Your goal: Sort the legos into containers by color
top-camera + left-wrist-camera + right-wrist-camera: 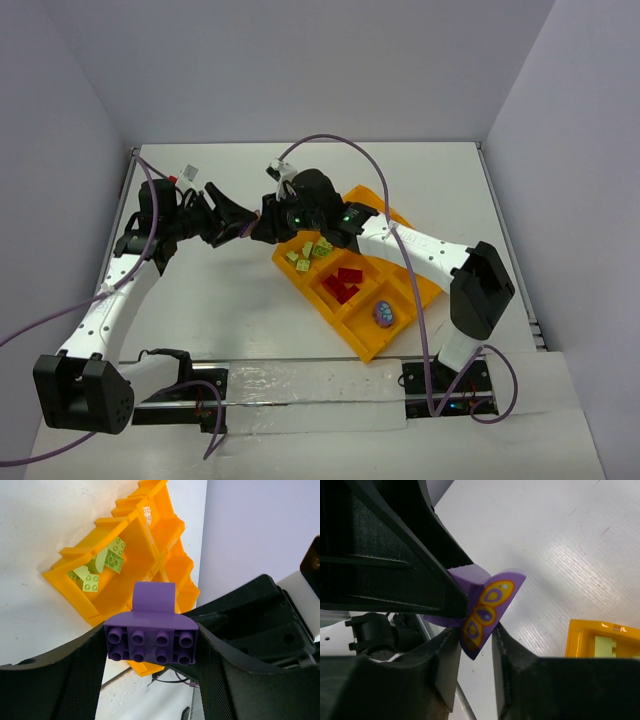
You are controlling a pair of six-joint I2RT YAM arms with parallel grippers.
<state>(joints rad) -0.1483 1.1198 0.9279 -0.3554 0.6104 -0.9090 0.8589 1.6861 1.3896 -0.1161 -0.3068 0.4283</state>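
A purple lego (151, 642) with a winged plate printed in yellow ovals (487, 607) hangs in the air left of the tray. My left gripper (151, 652) is shut on its studded block, one finger on each end. My right gripper (474, 640) meets it from the other side, and its fingers are pressed on the printed plate. In the top view the two grippers, left (235, 215) and right (262, 225), touch tip to tip. The orange-yellow tray (420, 288) holds yellow-green legos (310, 250), red legos (343, 283) and another purple lego (383, 314), each colour in its own compartment.
The tray (145, 545) lies slanted at centre right, and its near corner (600, 640) is just right of my right gripper. Purple cables loop over both arms. White walls enclose the table on three sides.
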